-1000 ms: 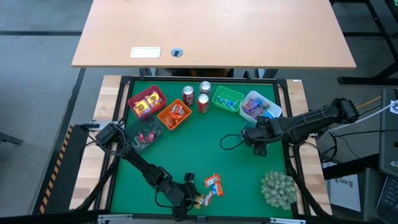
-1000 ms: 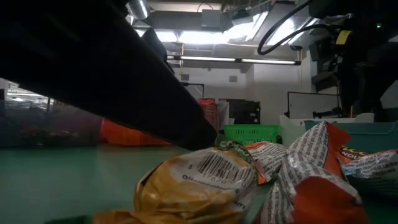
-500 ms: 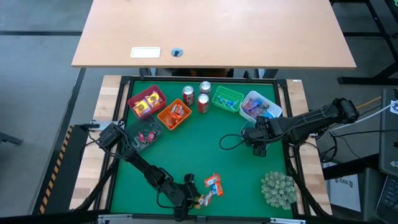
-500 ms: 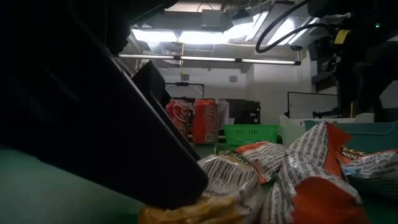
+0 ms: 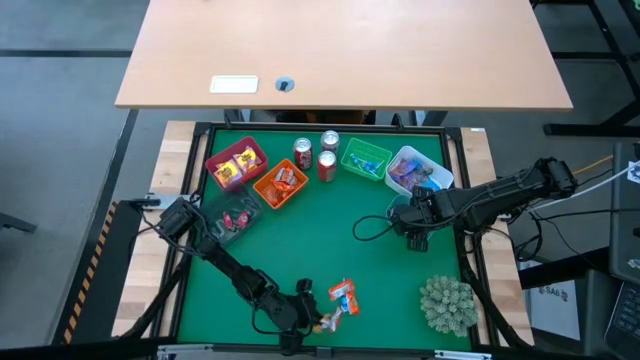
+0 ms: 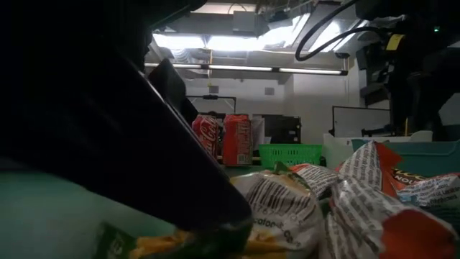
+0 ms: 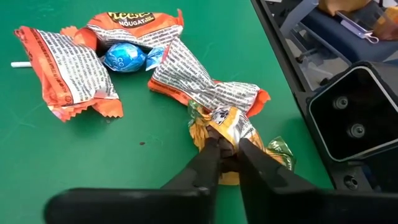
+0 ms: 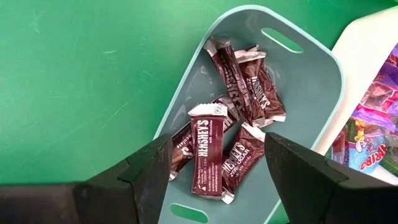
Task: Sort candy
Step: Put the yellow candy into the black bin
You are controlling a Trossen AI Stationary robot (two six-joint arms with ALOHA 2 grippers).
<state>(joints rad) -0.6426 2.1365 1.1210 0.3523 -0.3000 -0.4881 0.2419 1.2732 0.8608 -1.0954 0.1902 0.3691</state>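
Near the tabletop's front edge our left pincer [image 7: 225,155] pinches a yellow-wrapped candy [image 7: 233,127]; next comes lifting it toward the red bin [image 5: 237,164], while our right pincer [image 8: 214,165] hangs open over the dark chocolates [image 8: 208,149].

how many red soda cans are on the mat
3. The soda cans stand close together at the mat's far edge, between the orange bin and green basket.

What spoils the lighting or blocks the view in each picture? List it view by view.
Low view: the left arm, dark and unlit, blocks the left half; the ceiling lights glare behind it. Left wrist view: even light, the left tool shut on the yellow-wrapped candy. Right wrist view: even light, the pale blue bin clear past the open right tool.
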